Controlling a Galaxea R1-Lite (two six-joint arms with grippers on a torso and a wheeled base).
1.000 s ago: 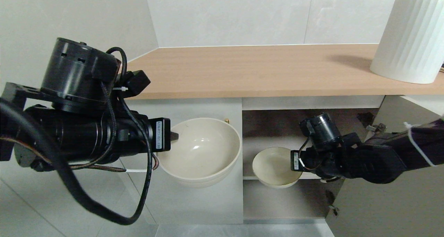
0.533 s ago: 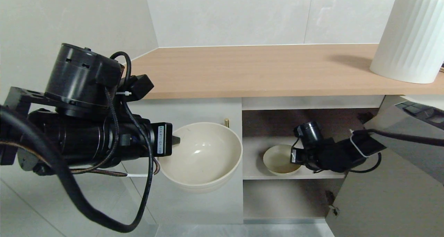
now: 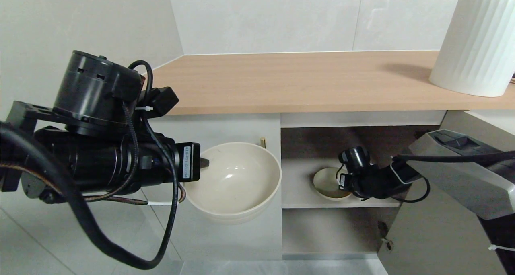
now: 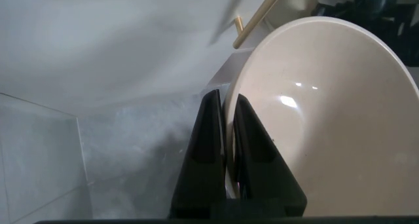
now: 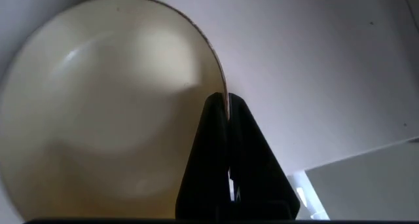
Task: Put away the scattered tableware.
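A large cream bowl (image 3: 235, 180) hangs in front of the shut left cabinet door, and my left gripper (image 3: 203, 162) is shut on its rim. In the left wrist view the left gripper (image 4: 226, 132) pinches the large bowl (image 4: 327, 119) by its rim. A smaller cream bowl (image 3: 328, 181) sits inside the open cabinet on the middle shelf (image 3: 301, 186), with my right gripper (image 3: 345, 183) shut on its rim. The right wrist view has the right gripper (image 5: 227, 116) clamped on the small bowl (image 5: 111, 106) against the pale shelf.
A wooden countertop (image 3: 305, 82) runs above the cabinet, with a tall white ribbed container (image 3: 476, 46) at its right end. The right cabinet door (image 3: 446, 226) stands open. A small brass bar handle sticks out of the left door. A lower shelf space (image 3: 330, 230) lies beneath.
My right arm has pushed forward into the cabinet, carrying the small bowl from the shelf's front edge deeper onto the shelf. The left arm with the large bowl has barely shifted.
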